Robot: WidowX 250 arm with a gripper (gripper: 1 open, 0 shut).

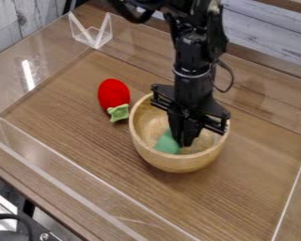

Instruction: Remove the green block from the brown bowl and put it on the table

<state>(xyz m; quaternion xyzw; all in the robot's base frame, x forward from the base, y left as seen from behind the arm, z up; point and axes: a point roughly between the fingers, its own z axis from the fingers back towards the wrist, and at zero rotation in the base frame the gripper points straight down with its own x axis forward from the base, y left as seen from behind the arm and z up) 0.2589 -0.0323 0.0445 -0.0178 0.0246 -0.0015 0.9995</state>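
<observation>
1. I am a black robot arm reaching straight down from above, and my gripper (183, 137) is inside the brown bowl (176, 166), with its tips close to the bowl's floor.
2. My jaws are clenched, the two fingers drawn in side by side with no visible gap between them.
3. The green block (167, 145) lies in the bowl right at my fingertips. Only a short green piece shows, sticking out below and to the left of the jaws as the camera sees them.
4. The rest of the block is hidden behind my fingers, so I cannot tell whether the jaws pinch it or merely press beside it.
5. The block is not raised; it rests low in the bowl, under the level of the rim.
6. The bowl's thick tan rim rings my jaws on all sides, and they do not touch it.
7. The bowl stands on the table (78, 141), a brown wood-grain surface spreading out around and below my jaws.
8. A red strawberry toy (112, 92) with green leaves lies on the table to the left of my jaws, just outside the bowl.
</observation>
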